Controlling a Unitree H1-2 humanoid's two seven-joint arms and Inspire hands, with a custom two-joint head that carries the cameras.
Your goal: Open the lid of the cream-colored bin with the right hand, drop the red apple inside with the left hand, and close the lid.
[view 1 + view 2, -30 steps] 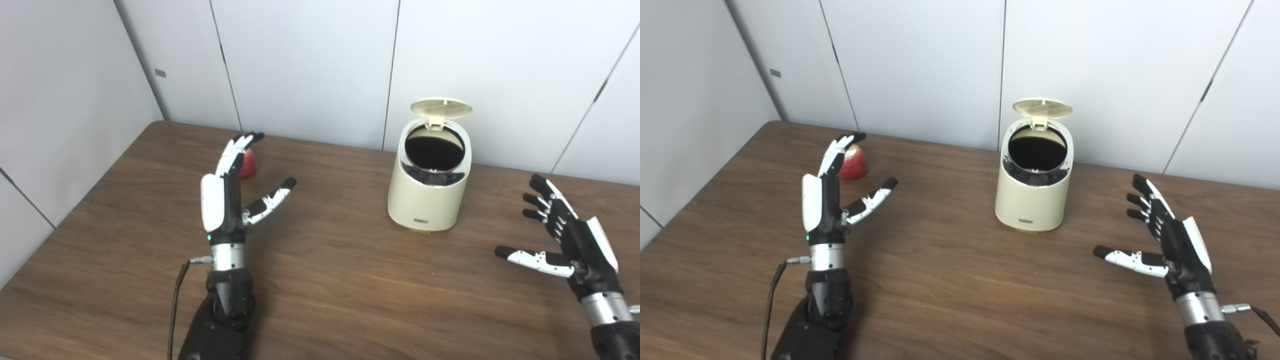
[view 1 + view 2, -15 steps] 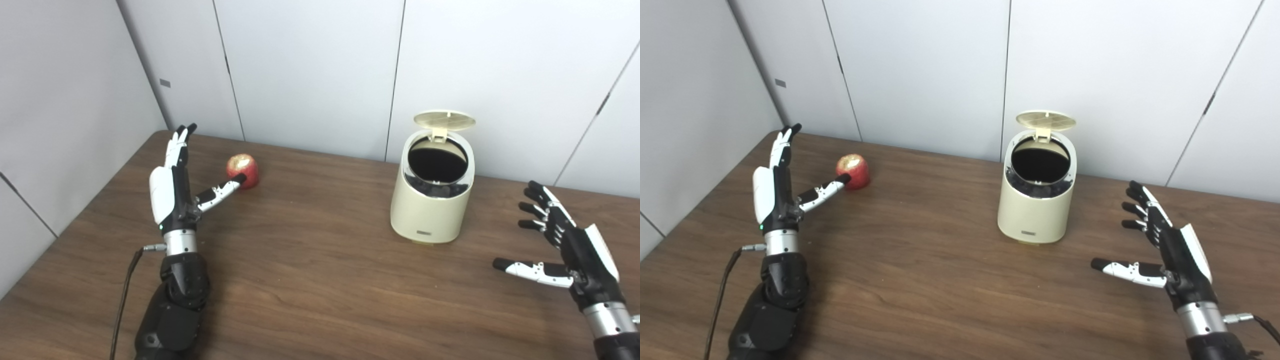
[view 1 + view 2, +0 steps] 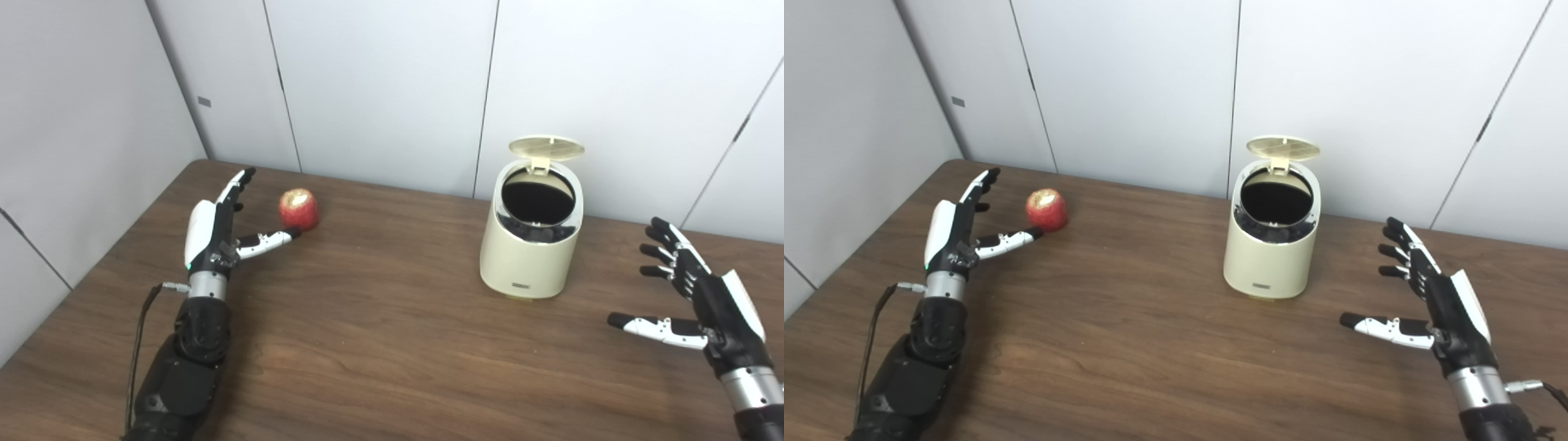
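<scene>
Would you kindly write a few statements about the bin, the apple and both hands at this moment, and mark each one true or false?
1. The bin's lid stands open. True.
2. The red apple is already inside the bin. False: it sits on the table, left of the bin.
3. The left hand grips the apple. False: it is open beside the apple, holding nothing.
4. The right hand is open, apart from the bin. True.
5. The right hand rests on the lid. False: it is off to the bin's right.
</scene>
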